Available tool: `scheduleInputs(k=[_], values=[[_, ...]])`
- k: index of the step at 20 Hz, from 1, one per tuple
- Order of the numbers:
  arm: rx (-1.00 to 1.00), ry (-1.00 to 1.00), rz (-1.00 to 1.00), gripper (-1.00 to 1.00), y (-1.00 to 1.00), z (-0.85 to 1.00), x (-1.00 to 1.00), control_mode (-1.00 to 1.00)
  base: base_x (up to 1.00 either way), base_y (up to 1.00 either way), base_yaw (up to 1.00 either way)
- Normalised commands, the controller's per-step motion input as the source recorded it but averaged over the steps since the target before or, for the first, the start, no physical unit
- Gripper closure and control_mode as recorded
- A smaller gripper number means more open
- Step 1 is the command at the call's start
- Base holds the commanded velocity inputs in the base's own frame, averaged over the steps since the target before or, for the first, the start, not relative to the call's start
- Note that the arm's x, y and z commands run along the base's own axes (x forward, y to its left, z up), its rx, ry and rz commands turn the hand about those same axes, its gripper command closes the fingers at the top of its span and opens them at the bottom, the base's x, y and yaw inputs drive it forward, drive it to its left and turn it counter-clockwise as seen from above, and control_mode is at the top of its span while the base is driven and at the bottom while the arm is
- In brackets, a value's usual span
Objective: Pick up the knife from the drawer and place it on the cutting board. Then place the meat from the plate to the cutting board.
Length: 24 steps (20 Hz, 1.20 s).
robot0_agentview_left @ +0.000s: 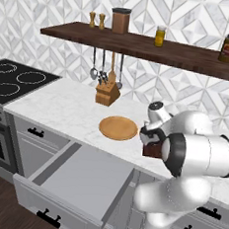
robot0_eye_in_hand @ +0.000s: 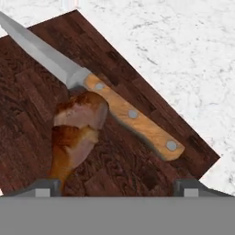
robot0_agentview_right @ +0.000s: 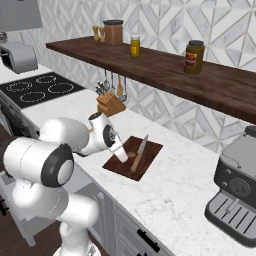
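Both down on the cutting board point(robot0_eye_in_hand: 32, 69) now, knife point(robot0_eye_in_hand: 105, 98) and meat point(robot0_eye_in_hand: 75, 131) touching side by side, gripper point(robot0_eye_in_hand: 117, 187) spread wide just above, jaws clear of the meat, plate point(robot0_agentview_left: 118, 128) bare, drawer point(robot0_agentview_left: 75, 182) hanging open.

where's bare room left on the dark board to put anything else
Free: the dark brown wooden cutting board on the far side of the reddish-brown meat from the wooden-handled knife. Crowded: where meat touches knife.
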Motion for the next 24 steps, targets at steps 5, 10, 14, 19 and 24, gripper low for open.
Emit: scheduleInputs(k=[5,10,14,19,24], values=[[0.0,-0.07,0.0,-1.0,0.37,0.84,-0.33,-1.0,0.0,0.0,0.0],[-0.02,-0.08,0.0,-1.0,0.65,0.76,-0.09,-1.0,0.0,0.0,0.0],[-0.01,-0.1,0.0,-1.0,0.5,0.76,-0.28,-1.0,0.0,0.0,0.0],[-0.05,-0.1,0.0,-1.0,0.54,0.74,-0.29,-1.0,0.0,0.0,0.0],[-0.09,-0.14,0.0,-1.0,0.67,0.21,-0.22,-1.0,0.0,0.0,0.0]])
